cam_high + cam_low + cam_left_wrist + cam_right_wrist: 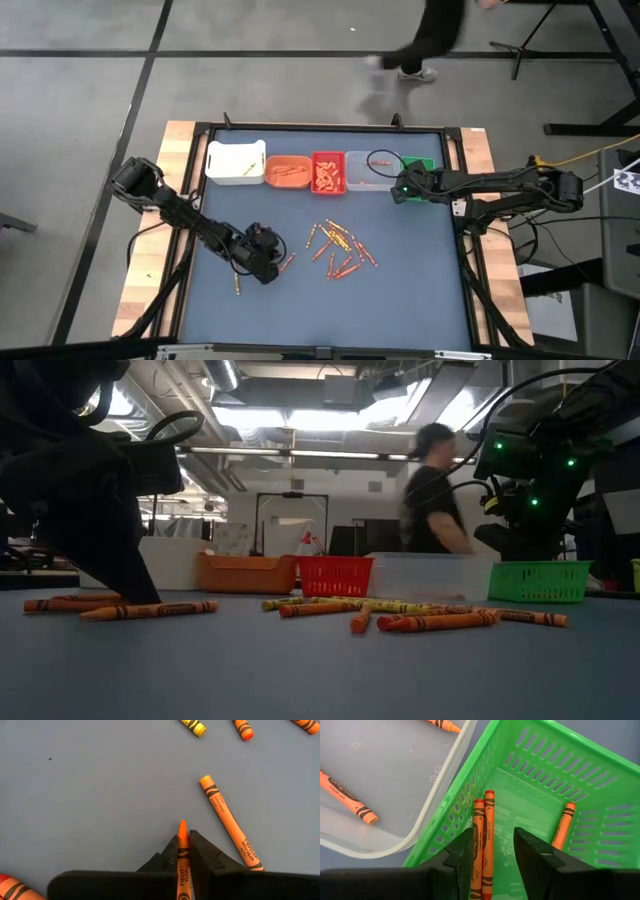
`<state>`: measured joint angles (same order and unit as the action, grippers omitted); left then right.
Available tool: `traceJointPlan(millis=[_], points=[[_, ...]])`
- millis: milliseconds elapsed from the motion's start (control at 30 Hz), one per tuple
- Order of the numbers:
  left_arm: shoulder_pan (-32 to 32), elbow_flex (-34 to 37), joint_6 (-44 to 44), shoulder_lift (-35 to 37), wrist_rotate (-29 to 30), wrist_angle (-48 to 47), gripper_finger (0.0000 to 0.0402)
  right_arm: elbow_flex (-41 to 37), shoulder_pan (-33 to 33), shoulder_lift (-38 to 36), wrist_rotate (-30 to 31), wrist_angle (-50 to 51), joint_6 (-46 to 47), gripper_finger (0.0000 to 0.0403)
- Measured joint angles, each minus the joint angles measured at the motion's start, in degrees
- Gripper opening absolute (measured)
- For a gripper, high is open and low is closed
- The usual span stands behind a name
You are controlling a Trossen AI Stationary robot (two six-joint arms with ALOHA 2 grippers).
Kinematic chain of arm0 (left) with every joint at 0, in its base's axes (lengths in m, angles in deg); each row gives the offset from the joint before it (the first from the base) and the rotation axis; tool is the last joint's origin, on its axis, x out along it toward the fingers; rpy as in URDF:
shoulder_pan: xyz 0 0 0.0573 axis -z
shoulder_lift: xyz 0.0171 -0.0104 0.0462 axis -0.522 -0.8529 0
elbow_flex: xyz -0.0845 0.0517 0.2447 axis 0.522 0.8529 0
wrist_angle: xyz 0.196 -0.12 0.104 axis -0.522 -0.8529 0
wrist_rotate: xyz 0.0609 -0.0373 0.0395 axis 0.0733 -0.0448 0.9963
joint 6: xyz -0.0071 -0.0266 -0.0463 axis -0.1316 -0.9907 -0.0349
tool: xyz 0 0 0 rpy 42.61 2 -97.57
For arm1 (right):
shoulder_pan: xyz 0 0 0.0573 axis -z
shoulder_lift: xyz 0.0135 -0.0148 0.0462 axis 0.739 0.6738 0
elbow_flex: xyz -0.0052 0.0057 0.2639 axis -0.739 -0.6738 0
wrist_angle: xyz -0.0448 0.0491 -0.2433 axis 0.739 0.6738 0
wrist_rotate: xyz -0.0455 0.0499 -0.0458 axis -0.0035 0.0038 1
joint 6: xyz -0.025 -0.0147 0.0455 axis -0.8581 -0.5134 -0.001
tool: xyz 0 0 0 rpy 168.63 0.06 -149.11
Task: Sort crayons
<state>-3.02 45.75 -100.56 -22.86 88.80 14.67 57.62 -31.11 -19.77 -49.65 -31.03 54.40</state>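
Here the dark blue-grey bench [400, 290] carries a scattered heap of thin orange and yellow wax crayons [338, 248] at its middle. Behind them stands the green slotted plastic bin [560, 795], holding three orange crayons, with the right hand [492, 851] released above it. The left hand [183, 851], beside the heap, is clenched on one orange crayon [182, 837].

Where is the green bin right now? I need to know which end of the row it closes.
In the high view the green bin closes the right end of the row, beside the clear bin, with the open right gripper above it.
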Motion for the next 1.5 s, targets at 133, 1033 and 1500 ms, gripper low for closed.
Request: traceJointPlan(millis=[133, 1033, 1500], points=[[-0.04, 0.00, 0.00, 0.00, 0.37, 0.02, 0.0005, 0.00, 0.00, 0.00, 0.00, 0.00, 0.00, 0.0138], [-15.21, 0.11, 20.81, 10.93, 0.81, 5.62, 0.0008, 0.02, 0.00, 0.00, 0.00, -0.07, 0.00, 0.0138], [-35.70, 0.04, 53.98, 15.76, -0.47, 19.06, 0.0008, 0.02, 0.00, 0.00, 0.01, -0.23, 0.02, 0.0138]])
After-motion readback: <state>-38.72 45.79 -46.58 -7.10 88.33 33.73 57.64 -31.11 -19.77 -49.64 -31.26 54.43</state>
